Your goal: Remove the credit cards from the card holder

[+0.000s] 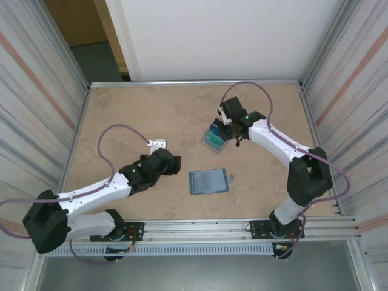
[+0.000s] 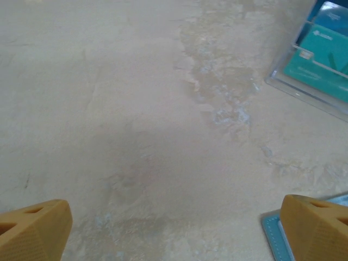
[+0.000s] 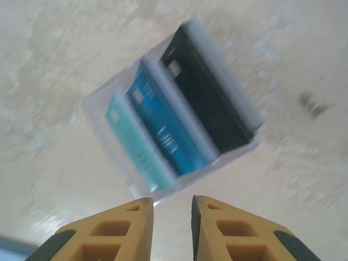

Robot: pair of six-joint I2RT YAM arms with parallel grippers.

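Three cards stand in a clear tray; right end effector, jaws barely parted, empty, might knock it over; left end effector gapes empty.

Clear tiered stand on beige table.

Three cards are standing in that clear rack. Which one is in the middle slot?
The blue card. It stands between the other two, with the teal card on one side and the black card on the other.
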